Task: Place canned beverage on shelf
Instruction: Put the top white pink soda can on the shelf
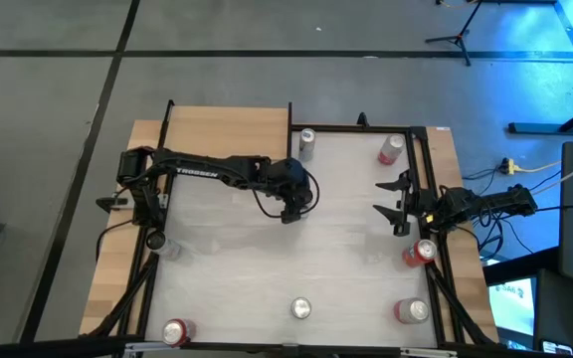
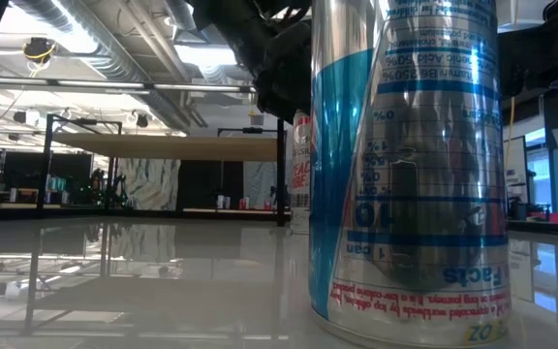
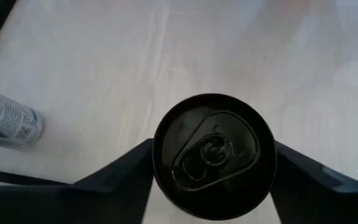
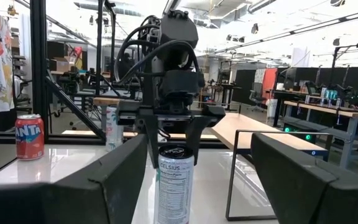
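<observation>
Left wrist view looks straight down on the dark top of a can (image 3: 213, 155) standing upright on the white tabletop (image 3: 241, 50), with the left gripper (image 3: 213, 171) straddling it, one dark finger (image 3: 123, 171) at each side close against its wall; whether they press it yet cannot be told. From the right wrist view the same white-labelled can (image 4: 174, 183) stands under the left gripper (image 4: 171, 152) near the middle of the table. High view puts the wooden shelf (image 1: 229, 129) at the table's far left corner, apart from the can. Over by the right edge, the right gripper (image 1: 398, 206) waits, fingers spread and empty. Other cans (image 1: 417, 253) stand around the table's edges.
</observation>
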You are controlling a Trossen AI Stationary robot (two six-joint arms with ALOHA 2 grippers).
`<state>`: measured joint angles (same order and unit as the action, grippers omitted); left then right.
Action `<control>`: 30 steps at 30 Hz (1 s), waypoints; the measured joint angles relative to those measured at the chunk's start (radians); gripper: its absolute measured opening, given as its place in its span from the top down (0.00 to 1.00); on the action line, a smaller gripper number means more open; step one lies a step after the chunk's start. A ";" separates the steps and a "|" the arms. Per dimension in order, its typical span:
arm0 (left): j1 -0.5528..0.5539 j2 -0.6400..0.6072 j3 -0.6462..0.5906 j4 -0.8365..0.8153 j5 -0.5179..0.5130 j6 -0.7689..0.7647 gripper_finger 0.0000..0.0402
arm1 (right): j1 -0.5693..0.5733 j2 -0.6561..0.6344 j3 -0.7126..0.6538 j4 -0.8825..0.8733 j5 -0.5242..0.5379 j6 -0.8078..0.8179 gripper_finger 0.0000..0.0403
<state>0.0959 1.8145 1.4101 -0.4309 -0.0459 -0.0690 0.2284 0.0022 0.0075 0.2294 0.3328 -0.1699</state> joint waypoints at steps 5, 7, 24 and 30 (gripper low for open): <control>-0.001 -0.004 0.000 -0.001 -0.015 -0.009 0.44 | 0.000 0.000 0.000 0.013 0.000 0.001 0.29; -0.007 -0.007 0.001 -0.012 -0.023 -0.027 0.44 | 0.000 0.000 0.000 0.032 0.000 0.003 0.29; -0.051 -0.265 0.276 -0.522 -0.237 -0.240 0.41 | 0.000 0.037 0.027 0.319 0.090 -0.013 0.29; -0.001 -0.320 0.399 -0.742 -0.384 -0.334 0.41 | 0.000 0.051 0.077 0.327 0.144 -0.058 0.29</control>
<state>0.0950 1.4940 1.8087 -1.1726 -0.4300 -0.4032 0.2279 0.0529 0.0842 0.5561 0.4768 -0.2278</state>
